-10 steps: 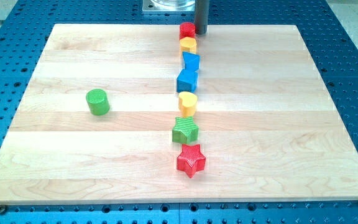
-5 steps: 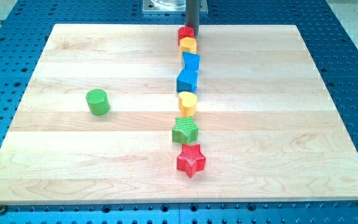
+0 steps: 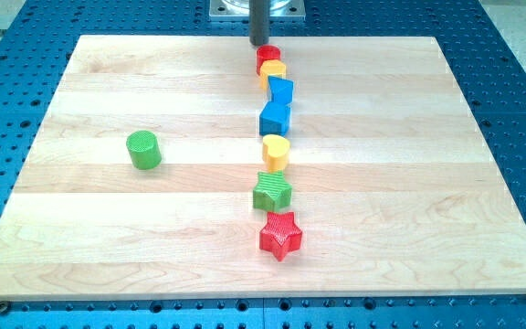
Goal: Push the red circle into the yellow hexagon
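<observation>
The red circle (image 3: 268,54) lies near the view's top edge of the wooden board (image 3: 135,210). It touches the yellow hexagon (image 3: 273,70), which sits just below it. The rod comes down from the view's top. My tip (image 3: 259,42) is just above and slightly left of the red circle, close to it or touching it.
Below the hexagon a column of blocks runs down the view: a blue block (image 3: 281,90), a blue cube (image 3: 275,119), a yellow heart (image 3: 275,150), a green star (image 3: 272,191) and a red star (image 3: 280,235). A green cylinder (image 3: 142,149) stands alone at the left.
My tip moved left from the red circle's right side to its upper left. The red circle and the yellow hexagon shifted slightly down the view, closing on the blue block.
</observation>
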{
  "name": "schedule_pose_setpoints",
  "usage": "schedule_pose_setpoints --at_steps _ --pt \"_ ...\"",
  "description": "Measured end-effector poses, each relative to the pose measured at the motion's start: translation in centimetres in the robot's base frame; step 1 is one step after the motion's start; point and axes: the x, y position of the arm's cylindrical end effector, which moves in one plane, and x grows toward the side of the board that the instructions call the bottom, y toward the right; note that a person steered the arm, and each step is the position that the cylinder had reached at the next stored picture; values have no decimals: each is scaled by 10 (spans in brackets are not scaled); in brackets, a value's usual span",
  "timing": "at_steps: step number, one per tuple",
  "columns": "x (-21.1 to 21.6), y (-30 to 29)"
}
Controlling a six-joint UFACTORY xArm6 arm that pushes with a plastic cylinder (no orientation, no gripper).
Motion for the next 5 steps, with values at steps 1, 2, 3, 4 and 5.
schedule_pose_setpoints --at_steps 1,2,3,4,5 --pt "15 13" --pt "30 20" --pt "43 20" --pt "49 20" --pt "48 20"
